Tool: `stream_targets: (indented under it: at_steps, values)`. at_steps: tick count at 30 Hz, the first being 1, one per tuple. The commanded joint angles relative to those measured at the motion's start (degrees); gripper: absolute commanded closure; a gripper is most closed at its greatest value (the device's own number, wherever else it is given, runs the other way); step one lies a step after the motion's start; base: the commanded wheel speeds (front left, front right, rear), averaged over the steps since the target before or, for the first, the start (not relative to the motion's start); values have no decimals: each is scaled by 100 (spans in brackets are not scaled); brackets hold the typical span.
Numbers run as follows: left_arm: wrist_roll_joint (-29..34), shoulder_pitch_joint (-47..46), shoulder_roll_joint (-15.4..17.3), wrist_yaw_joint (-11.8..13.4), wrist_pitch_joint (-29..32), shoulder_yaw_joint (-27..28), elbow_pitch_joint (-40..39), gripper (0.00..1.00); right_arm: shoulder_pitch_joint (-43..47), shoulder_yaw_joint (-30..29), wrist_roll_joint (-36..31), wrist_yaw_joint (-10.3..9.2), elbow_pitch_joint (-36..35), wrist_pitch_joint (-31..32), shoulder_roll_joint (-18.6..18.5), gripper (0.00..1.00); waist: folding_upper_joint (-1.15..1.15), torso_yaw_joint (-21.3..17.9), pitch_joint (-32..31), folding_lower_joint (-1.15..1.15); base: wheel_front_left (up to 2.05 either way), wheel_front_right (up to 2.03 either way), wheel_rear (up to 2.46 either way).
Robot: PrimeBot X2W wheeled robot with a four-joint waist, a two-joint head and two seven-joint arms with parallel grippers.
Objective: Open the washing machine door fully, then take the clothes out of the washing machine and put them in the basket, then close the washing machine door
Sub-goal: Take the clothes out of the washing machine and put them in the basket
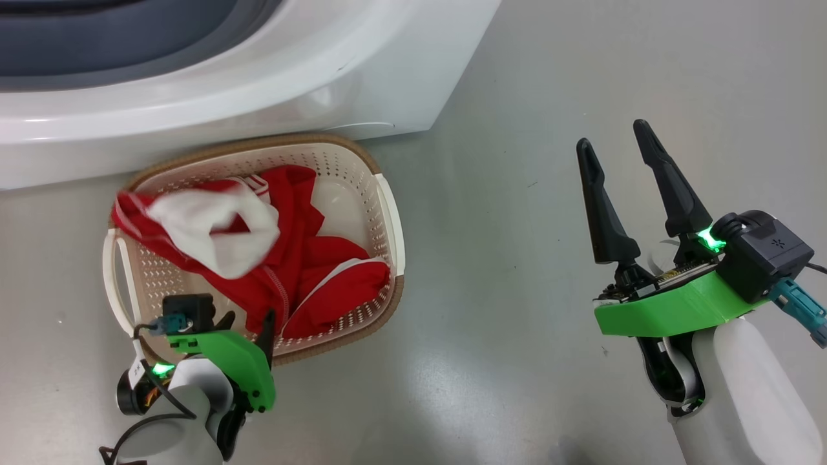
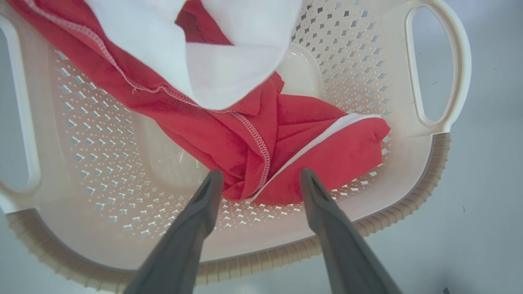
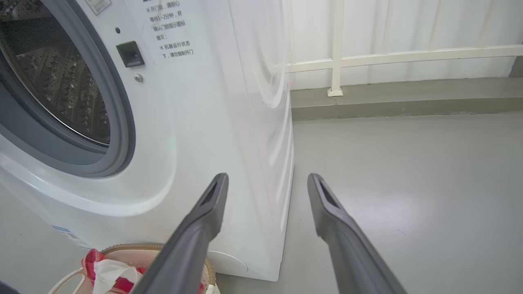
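The clothes [image 1: 323, 255], red garments under a white cloth [image 1: 213, 232], lie in the basket [image 1: 387, 213], which stands on the grey floor [image 1: 504, 323] just before the washing machine [image 1: 258, 84]. The left gripper [image 2: 261, 177] hangs above them, fingers apart and empty. The right gripper [image 1: 612, 135], well apart, is spread wide too.

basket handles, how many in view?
2. One handle is on the side of the basket toward the head view's left. The other handle is on the opposite side, toward the right. Both are also in the left wrist view.
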Motion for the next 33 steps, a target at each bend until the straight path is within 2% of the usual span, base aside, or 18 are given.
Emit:
stream_targets:
  at_steps: [1,15,33]
  values:
    - [-85,49,150,-29,-55,87,-8,0,-5,126,41,36,-126,-37,7,0,0,7,-10,0,0,0,0]
    - [-127,-1,155,-31,-361,34,-33,0,34,135,27,36,-72,-37,7,0,0,102,-146,0,0,0,0]
    - [-208,341,234,-31,-431,66,-1096,0,160,71,32,36,25,-37,7,0,0,262,-622,0,0,0,0]
